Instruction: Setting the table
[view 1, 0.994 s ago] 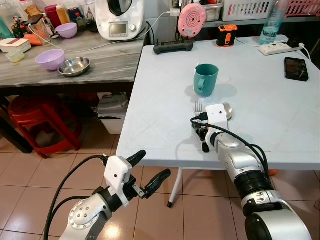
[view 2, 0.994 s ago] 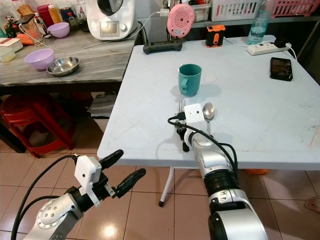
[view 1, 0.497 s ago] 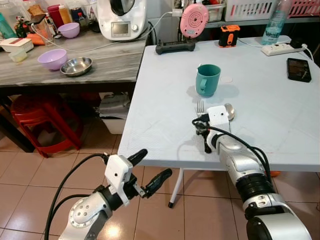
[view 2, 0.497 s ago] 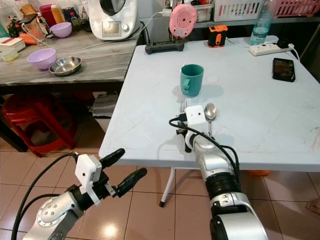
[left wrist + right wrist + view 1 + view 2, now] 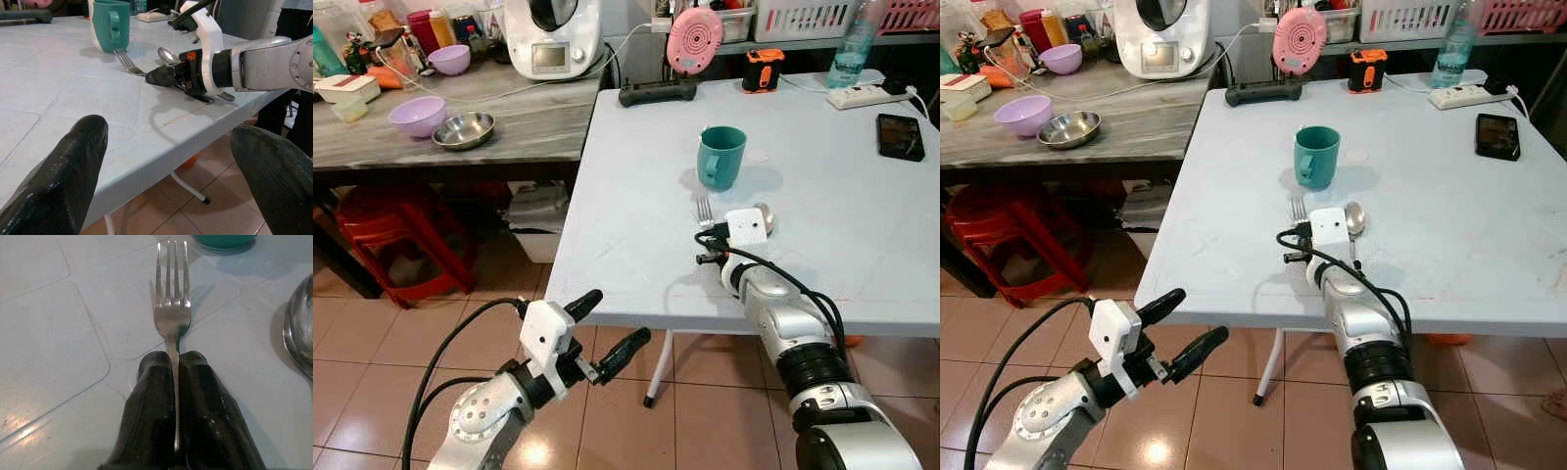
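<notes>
Steel fork point(image 5: 172, 308) pinched by the handle in right gripper point(image 5: 175, 377): lower flat beside spoon point(image 5: 1353, 217), tines toward mug point(image 5: 1316, 156), then release; left gripper point(image 5: 607, 328) spread, idle.

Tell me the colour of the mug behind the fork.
Teal green; the mug shows best in the left eye view.

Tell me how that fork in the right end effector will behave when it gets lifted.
The fork looks like thin polished metal, so probably stiff and light. The right end effector pinches only its narrow handle, so it may slip or pivot. Its tines point at the teal mug.
</notes>
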Robot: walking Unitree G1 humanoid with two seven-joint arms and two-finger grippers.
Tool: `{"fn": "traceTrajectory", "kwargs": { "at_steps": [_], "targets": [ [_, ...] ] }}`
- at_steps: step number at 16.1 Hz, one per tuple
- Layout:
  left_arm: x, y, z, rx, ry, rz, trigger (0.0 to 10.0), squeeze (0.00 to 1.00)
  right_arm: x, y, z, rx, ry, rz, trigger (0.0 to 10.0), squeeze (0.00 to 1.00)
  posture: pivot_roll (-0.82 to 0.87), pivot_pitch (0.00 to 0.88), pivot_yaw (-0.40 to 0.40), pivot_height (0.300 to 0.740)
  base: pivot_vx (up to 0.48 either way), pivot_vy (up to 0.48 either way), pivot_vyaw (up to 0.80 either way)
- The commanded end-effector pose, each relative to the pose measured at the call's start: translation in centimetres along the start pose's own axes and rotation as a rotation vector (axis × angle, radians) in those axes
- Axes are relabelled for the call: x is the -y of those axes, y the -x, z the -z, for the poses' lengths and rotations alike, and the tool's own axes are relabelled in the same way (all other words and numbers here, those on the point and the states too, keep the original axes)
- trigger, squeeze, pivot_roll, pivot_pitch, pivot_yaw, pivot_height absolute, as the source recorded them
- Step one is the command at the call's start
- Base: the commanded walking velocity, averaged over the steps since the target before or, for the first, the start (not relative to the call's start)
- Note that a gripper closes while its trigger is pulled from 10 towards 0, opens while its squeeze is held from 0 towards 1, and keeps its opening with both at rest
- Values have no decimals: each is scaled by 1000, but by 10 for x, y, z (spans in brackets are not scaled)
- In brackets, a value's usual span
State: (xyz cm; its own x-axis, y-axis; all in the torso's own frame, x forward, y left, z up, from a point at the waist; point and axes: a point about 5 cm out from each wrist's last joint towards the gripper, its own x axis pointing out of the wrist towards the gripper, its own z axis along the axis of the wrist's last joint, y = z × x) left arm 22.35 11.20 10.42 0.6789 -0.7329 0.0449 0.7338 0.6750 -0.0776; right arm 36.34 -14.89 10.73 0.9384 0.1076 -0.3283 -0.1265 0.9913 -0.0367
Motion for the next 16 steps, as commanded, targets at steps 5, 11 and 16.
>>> {"fn": "traceTrajectory", "kwargs": {
  "at_steps": [5,11,16],
  "targets": [
    [-21,-5,-1,15,-52,-155,10000,0,7,14,7,43,-141,44,0,0,-34,12,123,740,0,0,0],
    [-61,-11,2,12,-68,-487,10000,0,18,56,-4,227,-135,116,10000,0,-57,0,128,740,0,0,0],
    [-72,-16,3,34,-2,-543,10000,0,15,79,3,267,-156,142,10000,0,-78,0,139,740,0,0,0]
  ]
}}
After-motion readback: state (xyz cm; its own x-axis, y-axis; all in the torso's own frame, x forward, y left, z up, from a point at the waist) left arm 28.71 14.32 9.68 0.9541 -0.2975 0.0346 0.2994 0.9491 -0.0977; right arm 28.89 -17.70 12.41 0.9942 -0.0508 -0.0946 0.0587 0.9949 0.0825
